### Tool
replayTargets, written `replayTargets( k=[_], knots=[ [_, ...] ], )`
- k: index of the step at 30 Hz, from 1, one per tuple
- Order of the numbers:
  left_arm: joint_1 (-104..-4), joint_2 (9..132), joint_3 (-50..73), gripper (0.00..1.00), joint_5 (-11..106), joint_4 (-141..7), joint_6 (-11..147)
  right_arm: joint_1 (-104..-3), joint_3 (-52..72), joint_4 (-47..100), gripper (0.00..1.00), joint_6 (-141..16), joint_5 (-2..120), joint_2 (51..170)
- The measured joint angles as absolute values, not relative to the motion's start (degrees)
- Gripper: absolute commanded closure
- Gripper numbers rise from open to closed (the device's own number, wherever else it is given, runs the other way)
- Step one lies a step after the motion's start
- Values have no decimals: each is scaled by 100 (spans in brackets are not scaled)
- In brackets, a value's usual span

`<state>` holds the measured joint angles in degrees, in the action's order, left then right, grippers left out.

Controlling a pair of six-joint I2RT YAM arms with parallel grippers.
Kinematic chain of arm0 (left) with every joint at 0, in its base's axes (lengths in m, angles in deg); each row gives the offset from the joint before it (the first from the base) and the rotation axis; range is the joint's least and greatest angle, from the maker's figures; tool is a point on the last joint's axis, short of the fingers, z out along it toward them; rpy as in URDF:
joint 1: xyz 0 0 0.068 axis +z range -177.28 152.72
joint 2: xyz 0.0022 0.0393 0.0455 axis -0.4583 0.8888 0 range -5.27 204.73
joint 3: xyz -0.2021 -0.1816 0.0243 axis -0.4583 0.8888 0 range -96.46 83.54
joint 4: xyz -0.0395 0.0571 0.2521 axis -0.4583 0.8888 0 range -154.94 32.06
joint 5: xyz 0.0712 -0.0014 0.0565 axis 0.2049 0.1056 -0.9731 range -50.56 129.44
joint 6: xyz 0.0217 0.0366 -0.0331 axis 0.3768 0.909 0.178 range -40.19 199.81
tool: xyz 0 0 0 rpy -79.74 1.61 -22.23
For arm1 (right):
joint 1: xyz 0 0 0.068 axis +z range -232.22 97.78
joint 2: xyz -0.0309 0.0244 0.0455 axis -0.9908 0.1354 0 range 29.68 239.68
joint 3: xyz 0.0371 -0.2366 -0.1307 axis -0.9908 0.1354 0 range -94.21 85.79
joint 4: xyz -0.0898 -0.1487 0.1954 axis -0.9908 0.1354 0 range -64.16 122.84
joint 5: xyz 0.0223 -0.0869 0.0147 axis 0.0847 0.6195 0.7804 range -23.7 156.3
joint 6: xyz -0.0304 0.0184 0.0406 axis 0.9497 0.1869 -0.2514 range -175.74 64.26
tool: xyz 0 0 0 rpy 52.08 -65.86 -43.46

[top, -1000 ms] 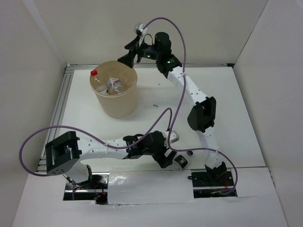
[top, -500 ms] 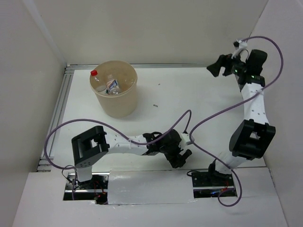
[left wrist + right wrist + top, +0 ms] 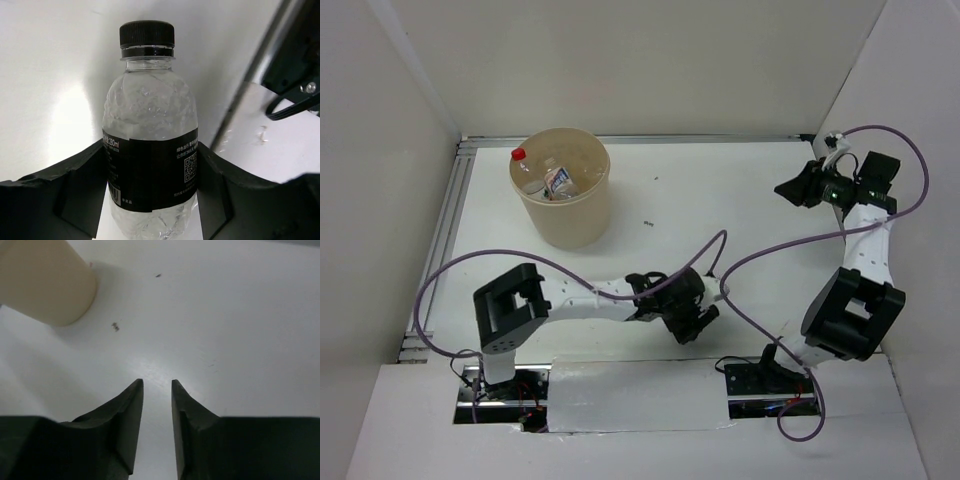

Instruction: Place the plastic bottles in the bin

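My left claw, at the 6 o'clock edge of the table, is closed on the dark-capped bottle. Both fingers press its black label, and the cap points away from the wrist. My right claw, at 3 o'clock, holds nothing; its jaws stand a narrow gap apart. Step in hand: grasp, judged complete. The bin stands at 10 o'clock from the left claw, with other bottles inside. Next move: lift clear, carry above the rim, then release.

White table, plain pale walls.
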<state>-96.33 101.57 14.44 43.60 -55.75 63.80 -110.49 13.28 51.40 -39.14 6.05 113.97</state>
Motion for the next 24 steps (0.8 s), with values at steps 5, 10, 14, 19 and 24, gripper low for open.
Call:
replayTargets(
  k=[5, 10, 14, 19, 24],
  knots=[
    [-8702, 9202, 1103, 99, 3816, -5111, 6531, -11053, 1695, 5883, 90, -3092, 356, 11261],
    [-7144, 8186, 211, 98, 3289, -5146, 6776, -11060, 2368, 6279, 87, -2567, 251, 11034],
    [-6604, 7734, -309, 91, 2791, -5387, 6933, -11060, 2659, 6488, 84, -2270, 224, 10929],
    [-6025, 7589, -252, 90, 2199, -5496, 6955, -11060, 2694, 6698, 69, -1955, 231, 10920],
    [-5238, 7727, 379, 61, 1842, -5384, 6898, -11060, 2692, 6884, 60, -1680, 255, 10918]
  ],
)
